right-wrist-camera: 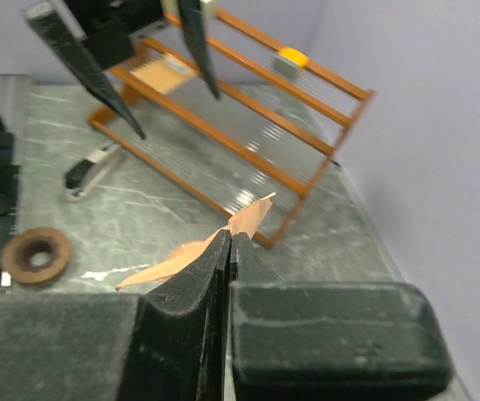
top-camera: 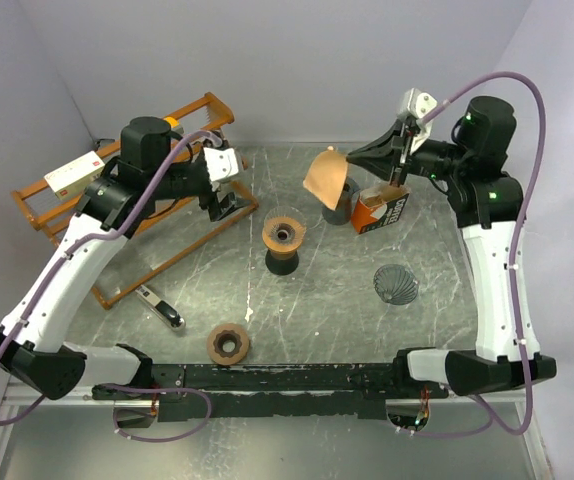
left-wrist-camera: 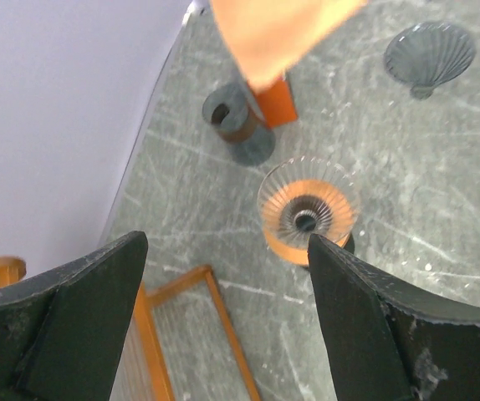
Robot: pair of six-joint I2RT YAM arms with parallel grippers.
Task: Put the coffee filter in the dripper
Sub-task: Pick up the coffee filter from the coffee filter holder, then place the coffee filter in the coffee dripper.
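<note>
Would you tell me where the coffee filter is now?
The coffee filter is pinched in the right gripper, right of centre in the top view, behind the dripper, beside the orange box.

Print on orange box blurred, perhaps lettering; nothing legible anywhere.

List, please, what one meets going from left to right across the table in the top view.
black-handled tool → brown ring → dripper → coffee filter → dark ribbed cone
</note>
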